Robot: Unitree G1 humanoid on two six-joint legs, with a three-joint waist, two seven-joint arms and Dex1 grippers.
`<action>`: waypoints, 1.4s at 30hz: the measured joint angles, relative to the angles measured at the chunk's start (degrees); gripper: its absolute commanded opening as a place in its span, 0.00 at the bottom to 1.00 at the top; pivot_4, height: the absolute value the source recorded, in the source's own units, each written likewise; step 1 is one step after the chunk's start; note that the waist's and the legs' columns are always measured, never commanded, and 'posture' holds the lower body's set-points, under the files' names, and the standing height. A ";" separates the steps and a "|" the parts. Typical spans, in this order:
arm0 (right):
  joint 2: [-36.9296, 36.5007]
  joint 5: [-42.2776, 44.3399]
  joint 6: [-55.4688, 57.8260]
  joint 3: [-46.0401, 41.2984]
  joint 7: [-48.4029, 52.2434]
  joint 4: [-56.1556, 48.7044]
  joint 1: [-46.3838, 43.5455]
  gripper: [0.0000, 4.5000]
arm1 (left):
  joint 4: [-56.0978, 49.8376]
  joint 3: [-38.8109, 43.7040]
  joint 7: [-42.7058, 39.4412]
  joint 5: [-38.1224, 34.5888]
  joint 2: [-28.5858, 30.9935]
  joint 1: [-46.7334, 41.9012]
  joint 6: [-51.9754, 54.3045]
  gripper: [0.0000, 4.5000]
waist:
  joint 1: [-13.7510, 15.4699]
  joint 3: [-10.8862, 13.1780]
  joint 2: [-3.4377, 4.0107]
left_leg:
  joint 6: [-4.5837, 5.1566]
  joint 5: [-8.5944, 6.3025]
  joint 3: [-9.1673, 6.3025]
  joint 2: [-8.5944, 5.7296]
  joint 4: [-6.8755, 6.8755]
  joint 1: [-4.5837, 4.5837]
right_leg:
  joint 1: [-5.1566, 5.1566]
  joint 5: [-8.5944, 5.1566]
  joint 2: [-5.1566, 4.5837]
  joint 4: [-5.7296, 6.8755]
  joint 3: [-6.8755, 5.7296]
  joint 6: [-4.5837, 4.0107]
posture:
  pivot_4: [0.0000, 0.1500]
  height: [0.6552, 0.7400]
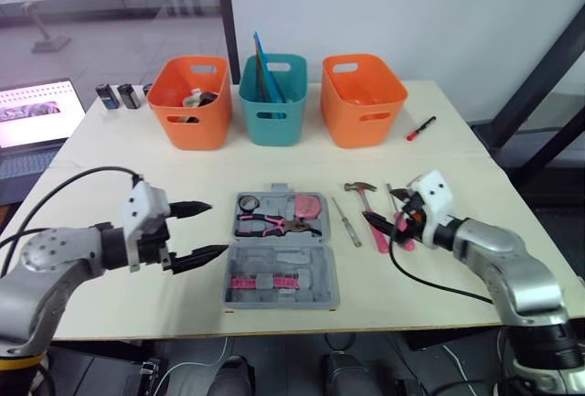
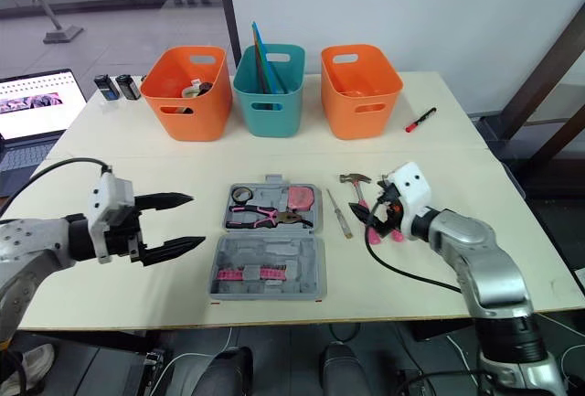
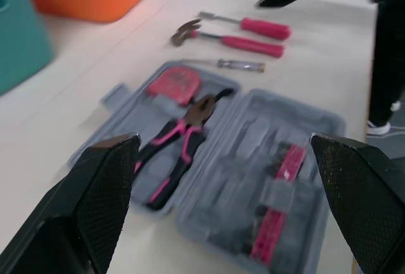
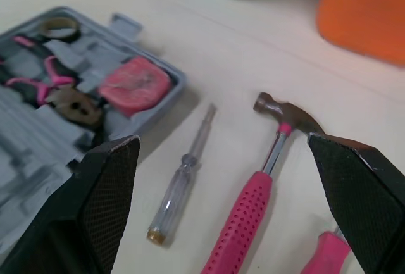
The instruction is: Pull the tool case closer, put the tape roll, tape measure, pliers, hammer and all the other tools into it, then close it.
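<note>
1. Tool case (image 1: 324,268) lies open and flat on the tabletop (image 1: 137,149), near the front edge, between the two arms.
2. It is gray plastic with two halves and a small latch tab on the far edge. The far half holds the tape roll (image 1: 248,202), the pliers (image 1: 270,224) with pink handles, and the pink tape measure (image 1: 308,206). The near half holds one pink tool (image 1: 254,281); I cannot tell what it is.
3. Three tools lie outside, just to the right of the case: a clear tester screwdriver (image 1: 346,222), the hammer (image 4: 253,207), and one more tool with a pink handle (image 3: 262,28).
4. The right gripper (image 4: 223,141) hangs low over the hammer with its fingers wide apart. The left gripper (image 1: 218,228) waits just left of the case, its fingers apart too, holding nothing.
5. The step now looks like picking up the clear tester screwdriver. To do it well, I think:
   - Come down on the clear handle.
   - Put one finger on each side of the handle, and do not catch the hammer, which lies close by.
   - Squeeze firmly, lift straight up, then carry it over the case.
   - Lay it in an empty slot so the lid can shut later
6. The left gripper could hold the case edge if the case slides
</note>
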 measured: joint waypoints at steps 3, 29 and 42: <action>2.56 -0.30 5.24 1.19 -3.76 1.13 -4.23 0.99 | -1.40 -0.08 1.13 -0.42 -0.15 -0.01 1.57 1.00 | 0.14 0.00 0.00 | 0.00 0.00 -0.01 0.01 0.00 0.00 | -0.01 0.00 0.03 0.01 0.00 0.00 | 1.00 1.00; 14.30 -8.66 16.10 10.88 -14.10 24.65 -18.17 0.25 | -6.73 0.79 6.82 2.34 -0.95 10.06 1.95 1.00 | 0.14 0.00 0.01 | 0.01 0.00 -0.01 0.02 -0.07 -0.02 | -0.05 -0.01 0.04 0.03 0.01 0.03 | 1.00 1.00; 14.44 -6.11 29.57 5.17 -14.82 12.08 -12.35 0.01 | -4.54 -0.26 5.38 4.14 -0.69 7.76 1.02 1.00 | 0.18 -0.01 0.01 | 0.01 0.00 -0.01 0.02 -0.06 -0.02 | -0.04 -0.01 0.05 0.03 0.01 0.03 | 1.00 1.00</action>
